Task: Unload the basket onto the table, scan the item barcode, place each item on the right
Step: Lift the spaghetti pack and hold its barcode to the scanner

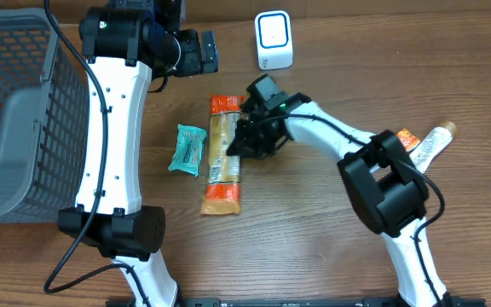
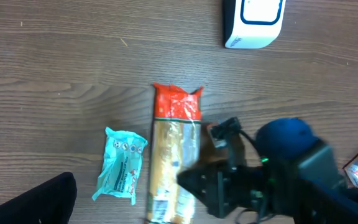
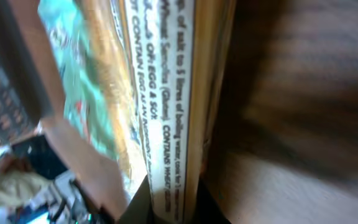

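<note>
From overhead, the pasta packet [image 1: 224,158] lies flat on the table [image 1: 314,256], left of centre. Its long axis runs from the top to the bottom of the frame, and its orange-red end points up toward the white scanner [image 1: 274,40] at the upper centre. The right gripper [image 1: 244,143] is clamped on the packet's right long edge, about mid-length. A teal sachet [image 1: 187,148] lies just left of the packet. The left gripper [image 1: 201,51] sits at the top of the frame with its jaws spread wide, holding nothing.

In the left wrist view, the packet stands lengthwise at the lower centre, its red crimped end uppermost. The dark right gripper covers the packet's lower right side.

In the right wrist view (blurred), the packet runs down the centre of the frame. Its printed strip runs from top to bottom and is pinched between the fingers at the bottom edge.
</note>
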Controlling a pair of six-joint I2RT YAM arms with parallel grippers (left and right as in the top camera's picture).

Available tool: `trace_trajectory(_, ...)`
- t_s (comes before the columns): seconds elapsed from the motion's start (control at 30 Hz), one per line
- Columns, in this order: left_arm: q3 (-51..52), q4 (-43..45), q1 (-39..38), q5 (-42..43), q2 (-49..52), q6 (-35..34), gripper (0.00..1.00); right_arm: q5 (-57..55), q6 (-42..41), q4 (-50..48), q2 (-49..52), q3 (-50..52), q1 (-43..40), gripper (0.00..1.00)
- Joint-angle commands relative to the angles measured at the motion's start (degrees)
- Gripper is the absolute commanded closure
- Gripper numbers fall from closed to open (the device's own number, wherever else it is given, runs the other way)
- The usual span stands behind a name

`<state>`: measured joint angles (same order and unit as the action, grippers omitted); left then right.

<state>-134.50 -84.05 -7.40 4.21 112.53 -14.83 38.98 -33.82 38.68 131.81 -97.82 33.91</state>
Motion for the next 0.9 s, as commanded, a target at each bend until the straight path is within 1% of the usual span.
trace_trajectory(0.0, 0.2, 0.1, 0.0, -0.2, 0.4, 0.7, 0.00, 10.5, 6.8, 1.3, -9.6, 0.3, -3.7, 0.96)
trace_trajectory(0.23, 0.2, 0.1, 0.0, -0.2, 0.4, 0.7, 0.00, 17.6, 12.2, 4.7, -23.8, 0.3, -11.5, 0.96)
trace_trajectory(0.43, 0.2, 0.1, 0.0, -0.2, 0.4, 0.7, 0.00, 27.6, 13.0, 1.1, -33.0, 0.3, -20.3, 0.96)
trace_trajectory(0.6, 0.2, 0.1, 0.0, -0.2, 0.4, 0.7, 0.00, 34.3, 6.6, -5.8, -38.6, 0.3, -28.7, 0.96)
trace_trajectory(0.73, 0.2, 0.1, 0.0, -0.2, 0.4, 0.7, 0.00, 34.9, 0.3, -11.5, -42.0, 0.3, -32.8, 0.96)
trace_trajectory(0.87, 0.2, 0.1, 0.0, -0.2, 0.4, 0.7, 0.00, 34.8, -4.3, -16.3, -44.3, 0.3, -35.5, 0.96)
